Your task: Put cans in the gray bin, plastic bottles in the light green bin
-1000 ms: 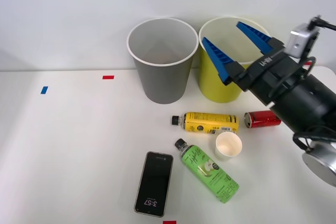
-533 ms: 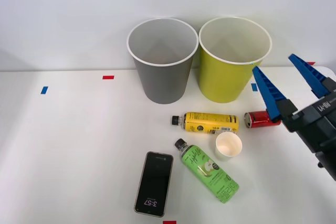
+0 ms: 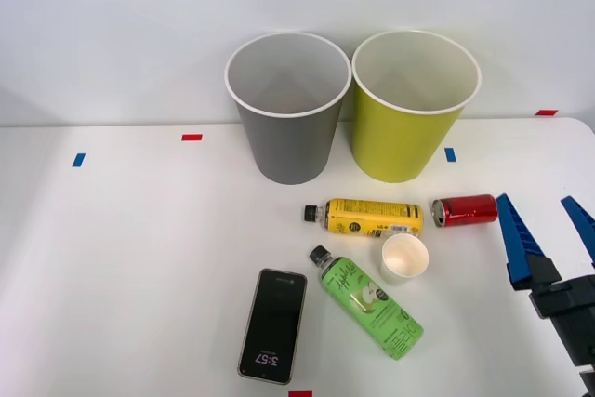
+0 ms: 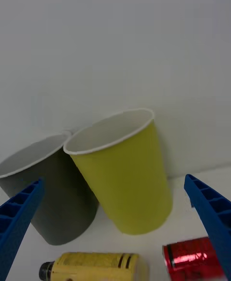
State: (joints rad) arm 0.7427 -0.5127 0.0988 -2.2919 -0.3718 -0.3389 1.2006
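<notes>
- Red can (image 3: pixel 465 210) lies on its side on the table (image 3: pixel 121 267), right of centre, silver top facing the yellow-label bottle (image 3: pixel 364 217). Long axis runs roughly parallel to the table's far edge.
- Same can in the wrist view (image 4: pixel 195 260), at the lower right, partly behind the right blue finger.
- Right gripper (image 3: pixel 548 234) sits near the table's right edge, on the near side of the can. Jaws spread wide, nothing held.
- Key relation: the can lies forward and to the left of the gripper, close by. Its axis runs across the reach line, so the jaws as now turned would close along the can's length. Judgement: red can is the probable next target.
- Yellow-label bottle lies end to end with the can, cap pointing left. Green bottle (image 3: pixel 367 302) lies diagonally nearer the front edge.
- White paper cup (image 3: pixel 404 258) stands upright just in front of the gap between can and yellow-label bottle; collision risk on approach.
- Gray bin (image 3: pixel 284 109) and light green bin (image 3: pixel 409 109) stand side by side at the far edge; contents cannot be confirmed.
- Black phone (image 3: pixel 272 325) lies flat near the front edge.
</notes>
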